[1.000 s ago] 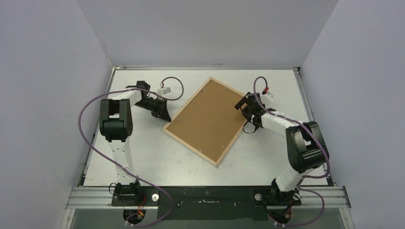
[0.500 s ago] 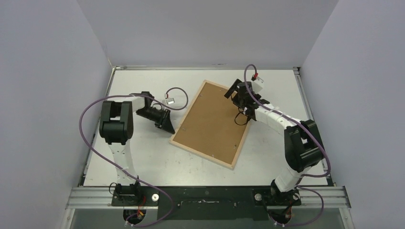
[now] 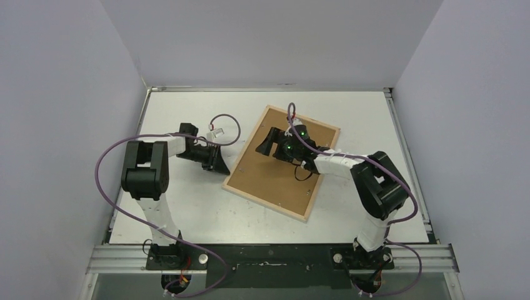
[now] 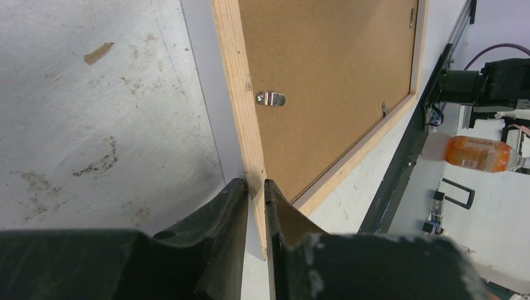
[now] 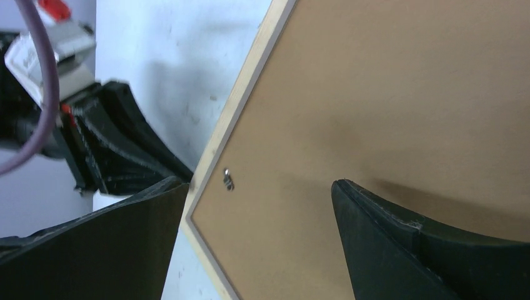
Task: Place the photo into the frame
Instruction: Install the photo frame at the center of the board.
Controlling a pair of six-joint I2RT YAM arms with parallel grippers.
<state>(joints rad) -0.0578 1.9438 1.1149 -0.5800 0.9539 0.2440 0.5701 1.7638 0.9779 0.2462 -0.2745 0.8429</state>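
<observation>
The frame [image 3: 265,202], pale wood, lies face down and askew on the white table. A brown backing panel [image 3: 281,181] fills it. My left gripper [image 3: 223,170] is shut on the frame's left bar near the near-left corner. In the left wrist view its fingers [image 4: 234,200] pinch the wood bar [image 4: 240,94]. My right gripper [image 3: 262,145] hovers open over the far part of the backing. In the right wrist view the wide jaws straddle bare panel [image 5: 387,94] beside the frame's edge [image 5: 240,103]. The photo is hidden.
Small metal clips [image 4: 270,98] hold the backing in place. A white connector on a purple cable [image 3: 215,131] hangs by the left arm. Grey walls close in the table on three sides. An orange bottle [image 4: 478,153] stands beyond the table.
The frame's near end has swung to the right, with the left gripper following it. The right gripper has swept from the frame's right corner across to its far-left part, and its jaws have narrowed slightly.
</observation>
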